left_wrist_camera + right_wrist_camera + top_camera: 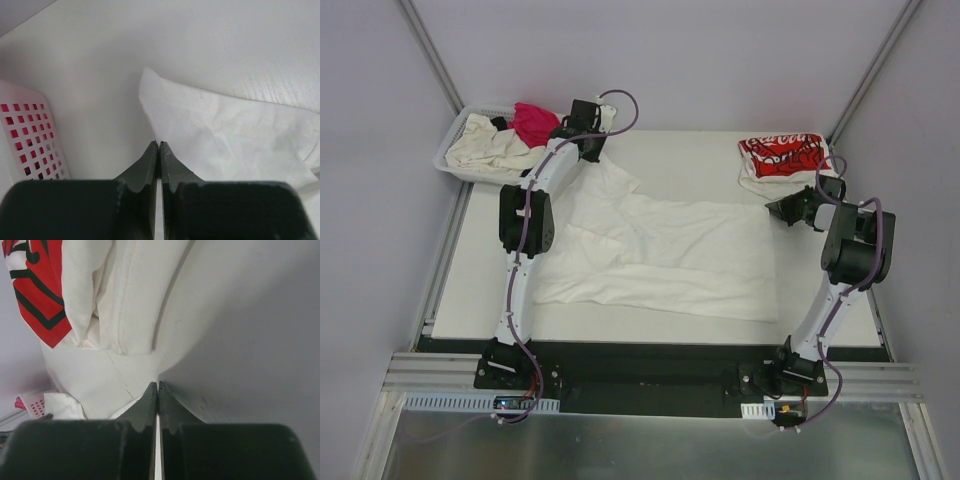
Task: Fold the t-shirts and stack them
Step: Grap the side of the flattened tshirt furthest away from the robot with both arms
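Left arm [525, 220] stretches far beside the basket [450, 160], right arm [850, 250] bends inward. The left fingers [149, 162] and right fingers [149, 402] are pressed together at edges of the white shirt [660, 255]; pinched cloth is indiscernible.

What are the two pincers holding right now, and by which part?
Both look shut on the large white t-shirt: the left pincer pinches its far left edge near a corner, and the right pincer pinches its right edge.
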`<state>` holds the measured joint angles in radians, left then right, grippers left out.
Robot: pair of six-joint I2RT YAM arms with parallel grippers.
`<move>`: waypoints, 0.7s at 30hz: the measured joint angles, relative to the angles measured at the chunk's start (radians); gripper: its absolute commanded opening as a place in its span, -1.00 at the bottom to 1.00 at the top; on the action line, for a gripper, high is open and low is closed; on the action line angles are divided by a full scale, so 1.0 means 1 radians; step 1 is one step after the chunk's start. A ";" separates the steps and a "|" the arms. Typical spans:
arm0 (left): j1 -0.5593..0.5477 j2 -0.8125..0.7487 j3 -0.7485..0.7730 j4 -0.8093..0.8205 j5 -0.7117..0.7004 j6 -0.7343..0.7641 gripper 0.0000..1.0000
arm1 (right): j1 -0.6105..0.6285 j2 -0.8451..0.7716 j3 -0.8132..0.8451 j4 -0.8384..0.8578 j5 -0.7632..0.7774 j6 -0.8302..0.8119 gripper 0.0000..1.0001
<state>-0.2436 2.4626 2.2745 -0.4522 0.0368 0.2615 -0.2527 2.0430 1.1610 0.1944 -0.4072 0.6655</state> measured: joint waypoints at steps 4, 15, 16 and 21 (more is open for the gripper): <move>0.000 -0.012 -0.010 0.006 -0.011 -0.004 -1.00 | -0.014 0.000 0.003 -0.010 -0.002 0.000 -0.99; 0.000 -0.031 -0.015 0.017 -0.023 -0.008 -1.00 | -0.021 0.000 0.017 -0.038 -0.002 -0.004 -0.99; 0.000 -0.031 -0.016 0.017 -0.024 -0.008 -1.00 | -0.021 0.000 0.018 -0.042 -0.002 -0.005 -0.99; 0.000 -0.031 -0.017 0.021 -0.040 -0.008 -1.00 | -0.021 0.000 0.024 -0.051 -0.002 -0.005 -0.99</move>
<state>-0.2436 2.4313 2.2578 -0.4313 -0.0036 0.2539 -0.2737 2.0430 1.1854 0.1429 -0.4088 0.6609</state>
